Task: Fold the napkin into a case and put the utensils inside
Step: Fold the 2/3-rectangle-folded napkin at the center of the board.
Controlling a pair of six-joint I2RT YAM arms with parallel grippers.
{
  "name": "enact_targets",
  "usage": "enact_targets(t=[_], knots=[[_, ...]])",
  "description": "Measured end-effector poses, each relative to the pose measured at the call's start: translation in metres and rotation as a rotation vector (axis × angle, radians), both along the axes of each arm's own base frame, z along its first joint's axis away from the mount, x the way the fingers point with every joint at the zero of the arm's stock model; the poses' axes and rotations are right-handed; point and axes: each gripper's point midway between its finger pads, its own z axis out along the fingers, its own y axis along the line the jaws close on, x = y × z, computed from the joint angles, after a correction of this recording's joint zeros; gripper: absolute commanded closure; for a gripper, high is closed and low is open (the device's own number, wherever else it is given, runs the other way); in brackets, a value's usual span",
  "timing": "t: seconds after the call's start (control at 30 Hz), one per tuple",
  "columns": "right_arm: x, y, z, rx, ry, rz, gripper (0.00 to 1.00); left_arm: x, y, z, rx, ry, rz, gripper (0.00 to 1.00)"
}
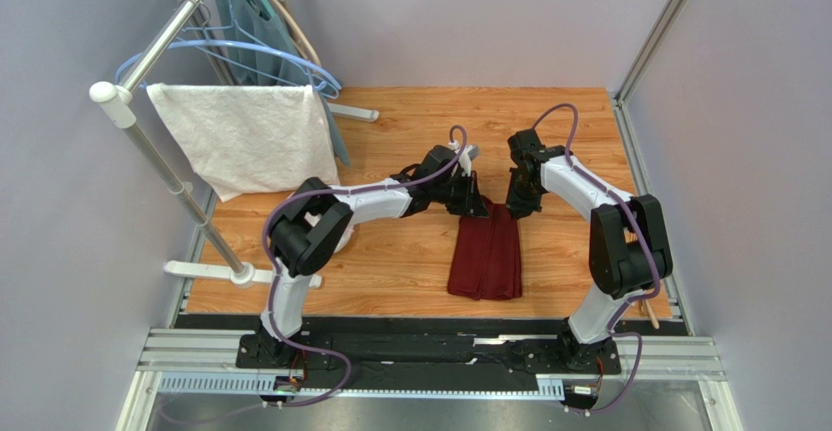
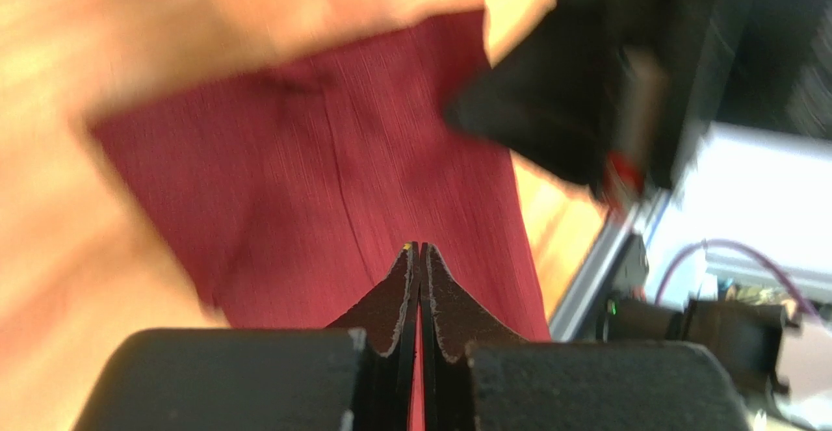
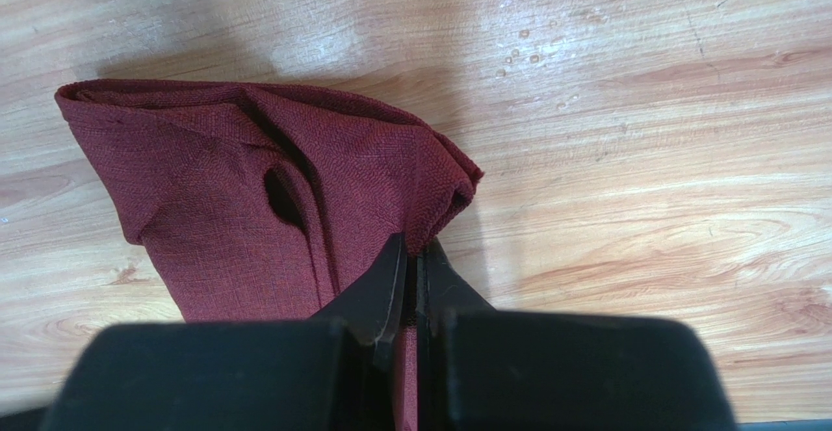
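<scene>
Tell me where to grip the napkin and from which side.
Take the napkin by its two far corners, from above. It lies as a long folded strip; the far end is bunched and lifted, giving an edge to pinch. Only the right gripper pinches there.

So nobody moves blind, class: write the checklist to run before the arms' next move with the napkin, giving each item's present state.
1. Left gripper shut on the napkin: not ok, shut empty above it.
2. Right gripper shut on its far edge: ok.
3. Layers lying flat: not ok, bunched at the gripped end.
4. Near end resting on the table: ok.
5. Utensils located: cannot tell.
6. White towel apart from the cloth: ok.
</scene>
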Motion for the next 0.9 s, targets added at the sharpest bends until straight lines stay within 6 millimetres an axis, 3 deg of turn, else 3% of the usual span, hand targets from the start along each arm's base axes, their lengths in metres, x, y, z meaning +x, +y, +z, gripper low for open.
enact_targets(t=[0.1,0.33,0.53,0.9], knots=[[0.0,0.0,0.0,0.002,-0.001,0.0,1.0,0.014,-0.015,-0.016,-0.01,0.025,0.011,0.98],[-0.001,0.002,0.002,0.015,-0.003,0.0,1.0,0.017,-0.024,-0.06,0.037,0.121,0.042,0.99],[-0.002,0.011,0.006,0.055,-0.007,0.002,1.0,0.025,-0.03,-0.055,0.02,0.136,0.067,1.0],[0.001,0.055,0.013,0.217,-0.017,-0.034,1.0,0.025,-0.032,-0.06,0.012,0.151,0.066,1.0]])
